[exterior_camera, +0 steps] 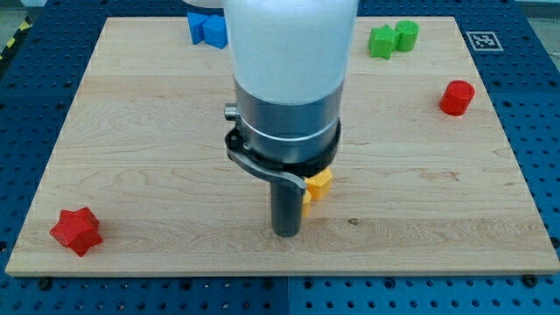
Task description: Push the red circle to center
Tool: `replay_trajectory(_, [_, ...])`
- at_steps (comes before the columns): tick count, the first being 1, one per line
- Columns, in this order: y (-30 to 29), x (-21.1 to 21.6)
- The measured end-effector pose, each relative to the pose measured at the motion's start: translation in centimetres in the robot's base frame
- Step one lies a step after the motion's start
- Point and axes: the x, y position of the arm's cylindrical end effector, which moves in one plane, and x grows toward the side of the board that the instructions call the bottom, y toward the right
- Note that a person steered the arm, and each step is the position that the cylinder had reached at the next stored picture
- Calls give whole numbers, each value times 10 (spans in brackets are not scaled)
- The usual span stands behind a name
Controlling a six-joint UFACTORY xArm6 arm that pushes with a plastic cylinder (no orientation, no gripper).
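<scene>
The red circle block (457,97) stands near the board's right edge, in the upper half of the view. My tip (287,234) rests on the board well below the middle, far to the left of and below the red circle. A yellow block (317,186) sits right beside the rod on its right, partly hidden by it; its shape cannot be made out.
A red star block (76,231) lies at the bottom left corner. A blue block (208,29) sits at the top, left of the arm. A green star (381,41) and a green circle (407,34) sit together at the top right. The arm's wide body hides the board's upper middle.
</scene>
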Motion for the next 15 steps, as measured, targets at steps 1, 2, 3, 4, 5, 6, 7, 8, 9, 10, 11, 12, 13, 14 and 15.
replay_trajectory(1, [56, 8])
replay_trajectory(2, [128, -20])
replay_trajectory(3, [185, -66])
replay_trajectory(4, [239, -99])
replay_trajectory(5, [280, -117])
replay_trajectory(6, [307, -153])
replay_trajectory(7, [305, -198])
replay_trajectory(8, [298, -201])
replay_trajectory(9, [269, -201])
replay_trajectory(10, [234, -201])
replay_trajectory(11, [209, -201])
replay_trajectory(12, [187, -197])
replay_trajectory(13, [166, -181])
replay_trajectory(14, [146, -171])
replay_trajectory(15, [108, -171])
